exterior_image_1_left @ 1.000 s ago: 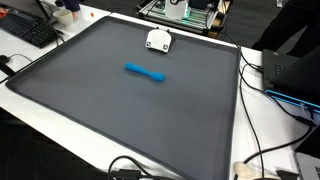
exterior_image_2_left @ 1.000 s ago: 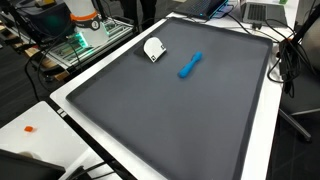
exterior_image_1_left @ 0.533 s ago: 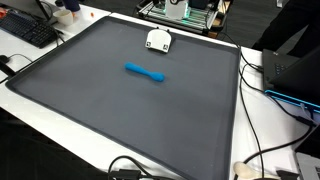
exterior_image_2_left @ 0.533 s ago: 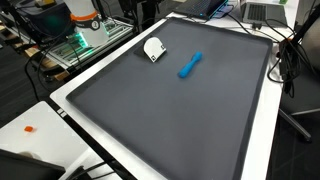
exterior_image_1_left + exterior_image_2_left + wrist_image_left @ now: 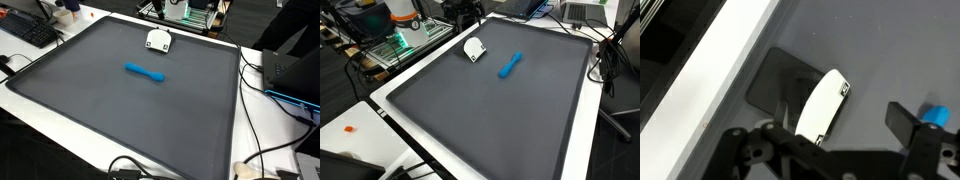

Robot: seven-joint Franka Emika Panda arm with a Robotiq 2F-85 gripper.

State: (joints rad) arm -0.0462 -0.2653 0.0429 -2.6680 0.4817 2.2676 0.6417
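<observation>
In an exterior view, the white case (image 5: 158, 41) sits at the mat's (image 5: 110, 115) far edge, with the blue bar (image 5: 146, 71) well apart toward the middle.

In an exterior view from the opposite side, same layout; fingers not readable here.

Wrist view: the gripper (image 5: 825, 140) hangs right over the case, fingers spread wide, holding nothing. The case's long axis runs diagonally between them. Only this view shows that.

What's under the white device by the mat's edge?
The grey mat shows around the white device, with a darker patch on the mat beside it. Whatever lies directly beneath its body is covered.
</observation>
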